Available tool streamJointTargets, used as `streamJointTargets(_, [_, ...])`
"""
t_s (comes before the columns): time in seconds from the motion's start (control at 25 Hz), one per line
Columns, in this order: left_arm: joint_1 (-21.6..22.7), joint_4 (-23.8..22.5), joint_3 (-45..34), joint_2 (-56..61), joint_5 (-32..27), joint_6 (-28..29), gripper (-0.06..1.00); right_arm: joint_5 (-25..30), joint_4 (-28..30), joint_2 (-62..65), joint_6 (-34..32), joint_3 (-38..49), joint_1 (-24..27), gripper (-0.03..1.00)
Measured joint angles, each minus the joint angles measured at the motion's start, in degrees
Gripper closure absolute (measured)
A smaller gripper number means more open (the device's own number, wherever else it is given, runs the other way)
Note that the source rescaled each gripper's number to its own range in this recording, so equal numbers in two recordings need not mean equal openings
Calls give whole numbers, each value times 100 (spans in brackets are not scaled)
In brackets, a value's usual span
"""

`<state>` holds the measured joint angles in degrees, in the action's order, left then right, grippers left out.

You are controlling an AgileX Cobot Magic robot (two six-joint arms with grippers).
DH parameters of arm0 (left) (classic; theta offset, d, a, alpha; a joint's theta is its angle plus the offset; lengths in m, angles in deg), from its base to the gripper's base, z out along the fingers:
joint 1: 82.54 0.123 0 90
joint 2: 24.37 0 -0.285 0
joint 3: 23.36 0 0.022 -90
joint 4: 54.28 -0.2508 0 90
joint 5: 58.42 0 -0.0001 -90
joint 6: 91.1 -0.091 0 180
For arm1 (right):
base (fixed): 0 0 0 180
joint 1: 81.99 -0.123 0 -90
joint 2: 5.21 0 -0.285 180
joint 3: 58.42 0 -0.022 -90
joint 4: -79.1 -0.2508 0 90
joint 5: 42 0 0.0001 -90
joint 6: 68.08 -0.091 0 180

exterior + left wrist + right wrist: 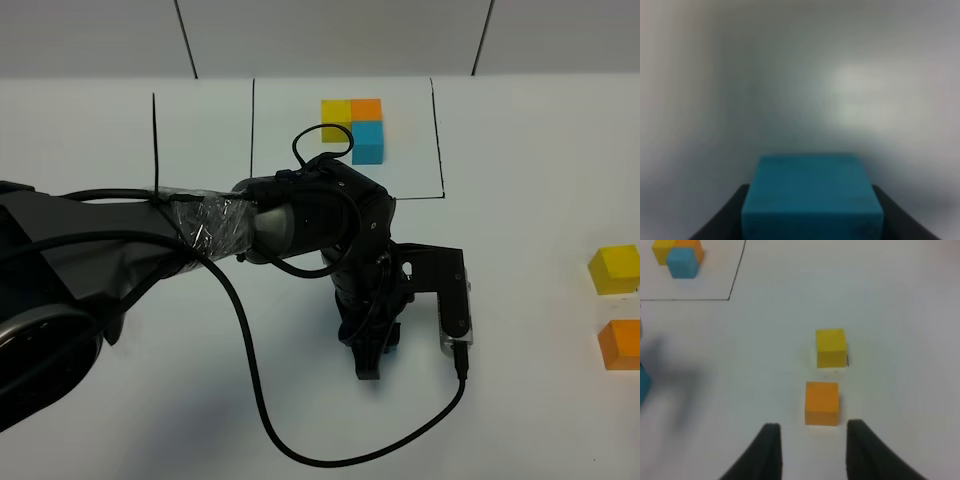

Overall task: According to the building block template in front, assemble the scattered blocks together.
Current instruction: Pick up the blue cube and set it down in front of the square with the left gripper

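The building block template (pixel 352 127), a yellow, orange and blue L inside a thin black frame, lies at the far middle of the table and also shows in the right wrist view as the template (pixel 680 257). My left gripper (pixel 375 356) reaches into the table's middle, shut on the light blue cube (pixel 812 195), of which only a sliver (pixel 391 346) shows from above. Whether this cube rests on the table I cannot tell. The yellow cube (pixel 613 268) and orange cube (pixel 621 343) sit at the right edge. My right gripper (pixel 813 426) is open just short of the orange cube (pixel 821 402), with the yellow cube (pixel 831 347) beyond.
The left arm's dark body and its black cable (pixel 250 340) stretch across the left and middle of the white table (pixel 540 200). A thin black strand sticks up from the arm, left of the frame. The right arm is out of the high view.
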<state>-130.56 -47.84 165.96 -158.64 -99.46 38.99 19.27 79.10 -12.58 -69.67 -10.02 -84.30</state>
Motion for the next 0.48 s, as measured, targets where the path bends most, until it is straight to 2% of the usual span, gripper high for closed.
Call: streamJointTargets(0.48, [0, 29, 58, -58, 58, 369, 93, 0, 0, 0, 0, 0, 0, 90])
